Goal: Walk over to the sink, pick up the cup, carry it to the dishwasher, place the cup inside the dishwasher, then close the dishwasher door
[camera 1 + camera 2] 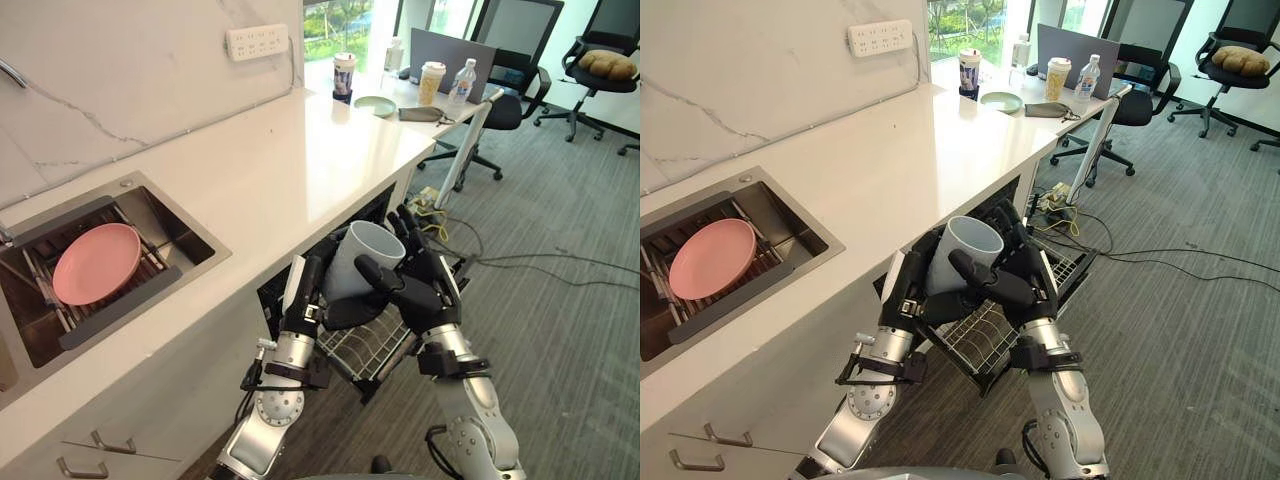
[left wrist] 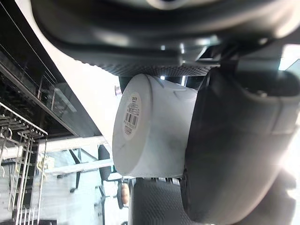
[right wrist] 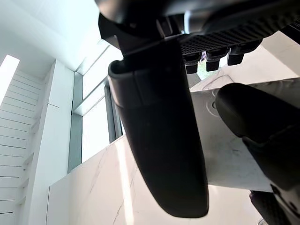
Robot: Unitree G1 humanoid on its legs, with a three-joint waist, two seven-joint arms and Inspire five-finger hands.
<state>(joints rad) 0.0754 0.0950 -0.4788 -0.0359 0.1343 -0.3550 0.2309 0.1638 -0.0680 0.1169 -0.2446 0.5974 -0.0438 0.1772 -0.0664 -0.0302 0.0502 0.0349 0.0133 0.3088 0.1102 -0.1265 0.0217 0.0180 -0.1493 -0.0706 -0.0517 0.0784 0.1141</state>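
A white cup (image 1: 358, 255) is held tilted, mouth up and to the right, just above the pulled-out wire rack (image 1: 365, 352) of the dishwasher under the counter. My left hand (image 1: 303, 300) grips its left side from below. My right hand (image 1: 425, 290) wraps it from the right, thumb across the front and fingers behind. In the left wrist view the cup's labelled base (image 2: 133, 119) sits between the palm and the thumb (image 2: 234, 140). The right wrist view looks past the right thumb (image 3: 159, 131).
The white counter (image 1: 260, 160) runs along the left, with a steel sink (image 1: 185, 232) holding a pink plate (image 1: 97, 262). Cups (image 1: 344, 75) and a green plate (image 1: 375, 105) stand at its far end. Office chairs (image 1: 520, 70) and floor cables (image 1: 520, 262) lie to the right.
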